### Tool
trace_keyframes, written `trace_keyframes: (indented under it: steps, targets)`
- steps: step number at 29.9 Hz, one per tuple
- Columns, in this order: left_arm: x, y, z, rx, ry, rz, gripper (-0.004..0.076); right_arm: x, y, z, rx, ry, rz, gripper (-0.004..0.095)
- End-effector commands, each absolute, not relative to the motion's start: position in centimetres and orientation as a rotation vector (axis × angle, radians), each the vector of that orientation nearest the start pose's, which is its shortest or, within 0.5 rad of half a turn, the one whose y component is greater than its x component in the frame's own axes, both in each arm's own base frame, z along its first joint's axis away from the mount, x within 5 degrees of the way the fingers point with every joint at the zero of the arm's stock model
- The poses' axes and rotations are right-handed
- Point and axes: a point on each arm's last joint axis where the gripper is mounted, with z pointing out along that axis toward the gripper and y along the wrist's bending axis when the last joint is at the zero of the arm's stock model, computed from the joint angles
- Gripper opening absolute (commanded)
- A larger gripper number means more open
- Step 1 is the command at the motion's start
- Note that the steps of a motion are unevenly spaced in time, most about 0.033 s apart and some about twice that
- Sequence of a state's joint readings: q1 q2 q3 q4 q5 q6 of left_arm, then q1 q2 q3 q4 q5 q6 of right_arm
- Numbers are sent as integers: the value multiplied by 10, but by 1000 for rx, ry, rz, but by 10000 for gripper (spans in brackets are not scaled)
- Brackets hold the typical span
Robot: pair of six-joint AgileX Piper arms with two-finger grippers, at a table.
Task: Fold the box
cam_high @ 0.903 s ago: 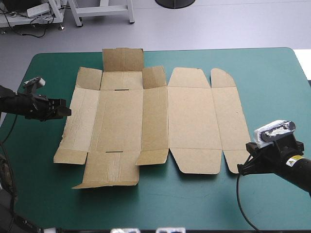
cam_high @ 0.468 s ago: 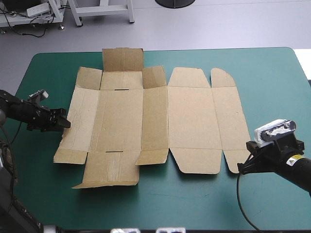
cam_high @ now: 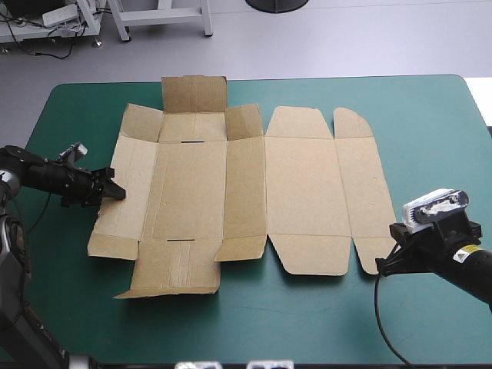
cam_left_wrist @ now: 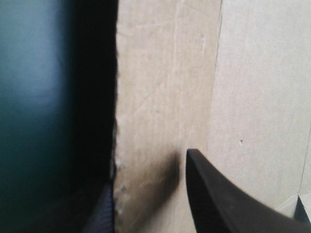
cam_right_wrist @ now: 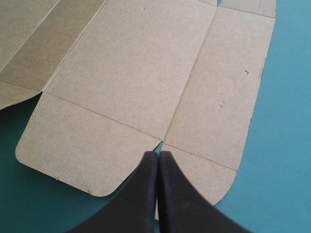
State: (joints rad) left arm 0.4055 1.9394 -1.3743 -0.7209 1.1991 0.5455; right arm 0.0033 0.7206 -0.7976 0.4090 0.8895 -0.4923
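The box [cam_high: 246, 184] lies flat on the teal-green cover [cam_high: 307, 323]. The left gripper [cam_high: 114, 191] is spread, the outer flap's edge between its fingers; the right gripper [cam_right_wrist: 158, 155] is pressed together. Light, stiff board, I'd say: pinch that edge.

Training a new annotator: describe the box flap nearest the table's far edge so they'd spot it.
On the teal-green table lies the brown box, a flat cut sheet. In its left half, one square-cornered flap juts farthest, past the shorter flaps flanking it.
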Motion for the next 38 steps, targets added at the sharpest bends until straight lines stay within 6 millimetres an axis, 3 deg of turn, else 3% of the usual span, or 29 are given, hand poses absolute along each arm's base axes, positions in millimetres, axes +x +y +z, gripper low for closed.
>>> trace_keyframes:
  steps: [1,9,11,13,18,20,23,28,32,35,38]
  targets:
    - [363,69,234,-123,2740,-1028,292,128,29,357,-398,2115,230,-23]
    - [370,29,234,2,2756,-1075,270,128,29,357,-398,2115,230,-24]
    - [371,29,234,-8,2758,-1054,174,128,29,357,-398,2115,230,-24]
    - [372,30,233,-5,2745,-1039,18,128,29,357,-398,2115,230,-24]
    - [377,26,243,108,2634,-1090,0,128,29,357,-394,2118,234,-24]
    - [381,22,262,210,2527,-1127,0,128,29,357,-391,2118,236,-24]
    - [383,14,306,331,2397,-1050,0,128,29,357,-391,2117,235,-24]
    - [364,-10,392,653,2288,-639,0,132,27,363,-352,2046,215,-24]
    - [342,-36,446,781,2227,-324,0,136,27,372,-303,1966,218,-24]
    - [322,-64,472,883,2141,-225,0,136,27,381,-281,1920,231,-24]
    - [300,-96,481,1055,2069,-106,0,135,27,393,-275,1874,230,-24]
